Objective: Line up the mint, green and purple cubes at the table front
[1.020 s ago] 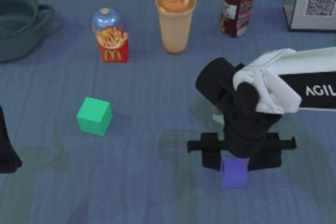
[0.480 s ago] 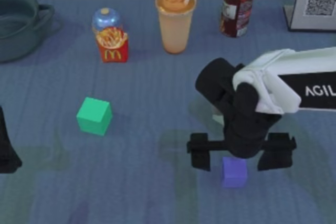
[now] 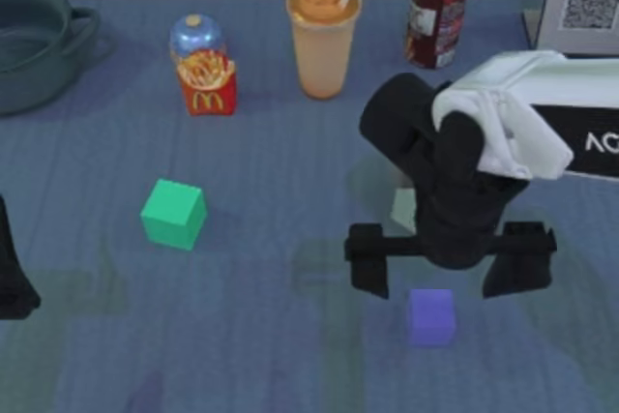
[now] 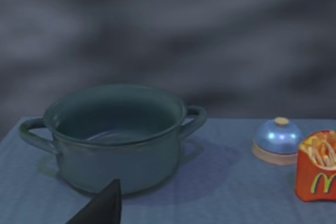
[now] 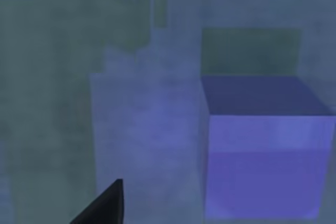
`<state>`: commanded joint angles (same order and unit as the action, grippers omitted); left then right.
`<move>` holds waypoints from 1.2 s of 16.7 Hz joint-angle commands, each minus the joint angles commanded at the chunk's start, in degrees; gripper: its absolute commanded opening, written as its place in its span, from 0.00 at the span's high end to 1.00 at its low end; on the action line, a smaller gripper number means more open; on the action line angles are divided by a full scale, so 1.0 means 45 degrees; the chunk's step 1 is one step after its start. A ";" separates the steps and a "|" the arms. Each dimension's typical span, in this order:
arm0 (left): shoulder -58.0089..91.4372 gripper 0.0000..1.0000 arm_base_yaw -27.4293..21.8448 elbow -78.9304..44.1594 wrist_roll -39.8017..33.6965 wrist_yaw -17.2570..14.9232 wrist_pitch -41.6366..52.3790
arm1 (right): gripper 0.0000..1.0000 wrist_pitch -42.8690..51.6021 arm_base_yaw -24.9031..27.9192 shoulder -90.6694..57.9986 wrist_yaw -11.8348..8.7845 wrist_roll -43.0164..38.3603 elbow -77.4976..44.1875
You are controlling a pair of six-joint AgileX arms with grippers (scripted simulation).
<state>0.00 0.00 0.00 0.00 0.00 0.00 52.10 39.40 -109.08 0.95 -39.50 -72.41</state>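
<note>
Right gripper fingers spread wide, holding nothing, hovering just behind the purple cube. Cube sits free on the table. Left gripper parked at the left edge, finger state can't be told.

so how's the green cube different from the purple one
The green cube is bigger and vivid green; the purple cube is smaller and violet. The green cube sits at the table's left, turned askew; the purple cube lies squarer at the right front, just below the open right gripper. Both are plain matte cubes resting free on the table.
</note>
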 joint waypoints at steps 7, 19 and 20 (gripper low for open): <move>0.0000 0.00 0.0000 0.0000 0.0000 0.0000 0.0000 | 0.00 0.1337 0.0049 0.0670 0.0008 0.0029 -0.0729; 0.7342 0.00 -0.1234 -0.6120 -0.0125 -0.0015 0.4069 | 0.00 -0.2325 -0.0205 0.7635 -0.0205 0.2535 0.4668; 0.8742 0.00 -0.1437 -0.7085 -0.0145 -0.0021 0.4745 | 0.00 -0.2950 -0.0446 0.8931 -0.0249 0.2958 0.5611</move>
<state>39.34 -6.47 -31.88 -0.65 -0.10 21.35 38.83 37.40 -68.89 -0.17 -26.18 -47.16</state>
